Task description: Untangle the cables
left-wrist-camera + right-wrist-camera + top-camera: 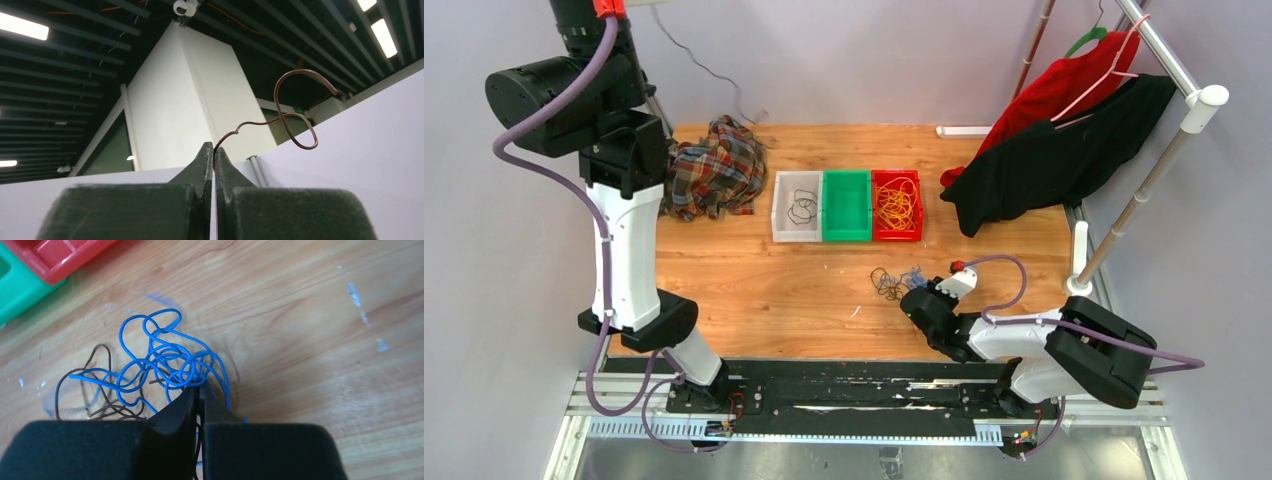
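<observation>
**Both claws pinched on wire, one aloft, one down at the surface**

Top view: the left arm (627, 250) stands tall at the left, its end out of frame above. The right claw (911, 300) lies low on the wooden surface (754, 290), its tip touching a small cable tangle (892, 283) of blue and dark loops. Just beyond the tangle stand three bins in a row: a white bin (776, 210) holding black loops (802, 210), a green bin (846, 205), and a red bin (897, 236) heaped with yellow cables (896, 205). A plaid cloth (714, 175) lies left of them.

Left wrist view: the left claw (214, 155) is closed on the end of a thin brown wire (299, 72), which curls free in the air beneath a ceiling.

Right wrist view: the right claw's jaws are pressed together on strands of blue cable (165, 357). Its loops spread on the surface ahead of the tip, and a dark brown cable (110, 412) overlaps them at the left
</observation>
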Robot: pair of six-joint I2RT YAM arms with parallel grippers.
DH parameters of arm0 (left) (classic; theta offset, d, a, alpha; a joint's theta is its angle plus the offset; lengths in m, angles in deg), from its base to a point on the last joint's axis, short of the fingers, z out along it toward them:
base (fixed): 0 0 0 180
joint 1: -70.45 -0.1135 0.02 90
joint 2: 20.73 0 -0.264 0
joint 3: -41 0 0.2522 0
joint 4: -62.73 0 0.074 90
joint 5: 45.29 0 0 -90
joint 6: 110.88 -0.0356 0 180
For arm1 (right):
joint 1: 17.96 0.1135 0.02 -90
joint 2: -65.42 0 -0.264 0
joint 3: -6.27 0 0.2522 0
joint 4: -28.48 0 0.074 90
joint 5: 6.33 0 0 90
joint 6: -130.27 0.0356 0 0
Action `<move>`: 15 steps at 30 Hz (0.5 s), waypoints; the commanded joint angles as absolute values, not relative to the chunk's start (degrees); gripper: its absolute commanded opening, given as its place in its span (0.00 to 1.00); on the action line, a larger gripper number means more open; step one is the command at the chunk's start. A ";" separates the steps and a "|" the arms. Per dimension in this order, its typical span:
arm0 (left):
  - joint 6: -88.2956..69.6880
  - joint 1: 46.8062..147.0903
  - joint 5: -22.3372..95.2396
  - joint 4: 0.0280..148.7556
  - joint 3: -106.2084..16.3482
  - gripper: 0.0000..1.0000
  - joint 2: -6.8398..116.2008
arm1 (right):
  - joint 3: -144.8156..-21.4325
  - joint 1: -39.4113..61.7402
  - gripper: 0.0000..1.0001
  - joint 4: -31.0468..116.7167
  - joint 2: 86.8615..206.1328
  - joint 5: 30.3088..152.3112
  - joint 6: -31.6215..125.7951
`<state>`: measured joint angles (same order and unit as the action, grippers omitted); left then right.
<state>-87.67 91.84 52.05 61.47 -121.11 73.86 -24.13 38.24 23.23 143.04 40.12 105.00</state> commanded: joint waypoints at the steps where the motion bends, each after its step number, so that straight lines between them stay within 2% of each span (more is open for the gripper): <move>1: -83.48 84.62 52.50 57.76 -123.82 0.01 74.15 | -19.68 36.64 0.01 47.39 146.68 38.64 115.98; 5: -73.34 78.25 51.54 60.60 -122.64 0.01 72.68 | -18.53 36.70 0.01 41.05 146.62 39.11 111.51; 11: -62.47 78.18 40.01 66.12 -100.33 0.01 60.12 | -20.38 36.71 0.01 26.21 139.80 44.36 92.07; 15: -58.91 78.18 34.80 71.79 -94.84 0.01 57.35 | -22.66 36.71 0.00 19.97 135.07 53.00 80.75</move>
<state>-65.90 78.48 42.30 66.85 -98.32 59.70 -22.49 37.32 22.23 137.99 42.98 95.41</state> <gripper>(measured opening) 0.012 0.014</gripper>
